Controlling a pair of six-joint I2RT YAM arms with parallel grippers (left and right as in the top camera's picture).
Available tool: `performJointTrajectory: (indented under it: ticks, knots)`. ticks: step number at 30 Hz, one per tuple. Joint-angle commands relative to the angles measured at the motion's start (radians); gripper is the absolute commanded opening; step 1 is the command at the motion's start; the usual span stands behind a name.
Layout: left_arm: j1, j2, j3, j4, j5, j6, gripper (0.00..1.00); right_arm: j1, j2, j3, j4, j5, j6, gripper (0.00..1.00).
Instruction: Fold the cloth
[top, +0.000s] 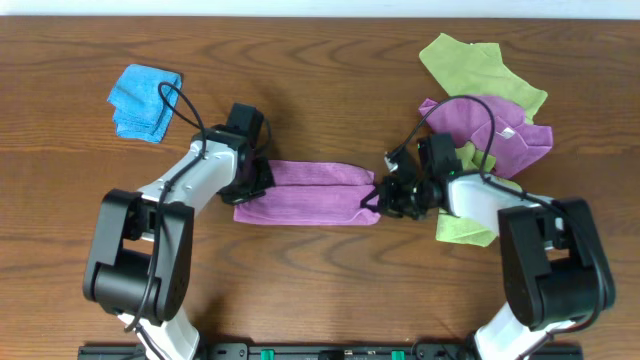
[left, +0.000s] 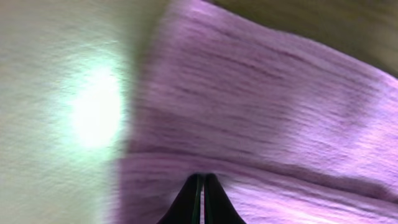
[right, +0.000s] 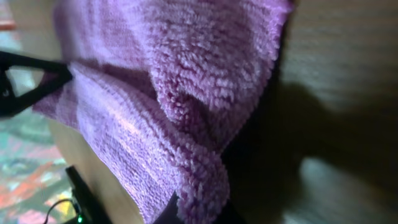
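The left gripper (top: 256, 182) is seen shut at the left end of the cloth (top: 308, 191). In the blurred left wrist view its fingers (left: 186, 202) are pressed together on a fold of the cloth (left: 267, 124), and no layer appears to be pinched between them. The right gripper (top: 377, 196) is closed on the right end, where a fluffy edge of the cloth (right: 186, 93) is clamped between the dark fingers (right: 165, 216) at the bottom of the right wrist view.

The wooden table (top: 320, 80) is spread beneath everything. The cloth is laid out as a long folded strip at the middle of the table, stretched between the two grippers. At the right, a second purple cloth (top: 475, 120) is heaped on crumpled green cloths (top: 470, 62), near the right arm. A small folded blue cloth (top: 145, 100) is placed at the far left, well apart from the strip. A white tag (top: 507, 133) is shown on the second purple cloth.
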Motion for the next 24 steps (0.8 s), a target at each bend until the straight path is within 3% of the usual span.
performJointTrajectory:
  ticks: [1,4,10,24]
  knots:
    - [0.037,-0.102,0.072,-0.062,-0.064,0.032,0.06,-0.043,-0.035,0.093,-0.122,0.143,-0.047,0.02]
    - [0.065,-0.246,0.13,-0.15,-0.089,0.032,0.06,-0.063,-0.071,0.243,-0.409,0.447,-0.077,0.01]
    - [0.103,-0.5,0.142,-0.248,-0.089,0.032,0.06,-0.024,-0.079,0.466,-0.742,0.945,-0.056,0.02]
    - [0.102,-0.842,0.142,-0.427,-0.084,0.032,0.06,0.445,0.07,0.502,-0.614,0.948,0.019,0.02]
